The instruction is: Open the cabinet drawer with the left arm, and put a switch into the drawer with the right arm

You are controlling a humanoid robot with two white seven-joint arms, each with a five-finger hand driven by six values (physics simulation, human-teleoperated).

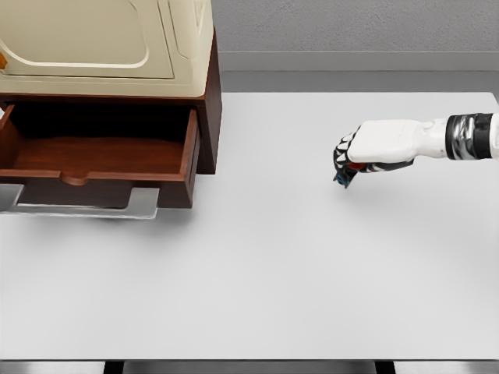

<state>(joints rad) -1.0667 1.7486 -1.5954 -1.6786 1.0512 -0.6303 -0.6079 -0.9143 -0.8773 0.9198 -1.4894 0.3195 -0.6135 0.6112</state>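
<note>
- A white table (257, 273) is seen from above, and it fills most of the picture.
- A dark brown wooden cabinet (209, 117) is set on the far left part of the table.
- A big cream-colored box (101, 39) is placed on top of the cabinet.
- The cabinet drawer (101, 160) is pulled out toward the front, and its brown inside floor can be seen.
- A silver metal handle (86, 209) is fixed under the front of the drawer, low and close to the tabletop.
- The right hand (366, 152) is held over the right side of the table, and its white arm comes in from the right edge.
- The fingers (343, 160) of this hand are curled down and closed around a small thing.
- The small thing is taken to be the switch (344, 179); only a small blue and red bit of it is seen, sticking out below the fingertips.
- The rest of the switch is hidden inside the hand, so its shape cannot be told.
- The switch is held well apart from the drawer, with a wide stretch of bare white table between them.
- A faint shadow is cast on the table just under the hand.
- The left arm is not seen anywhere in the picture.
</note>
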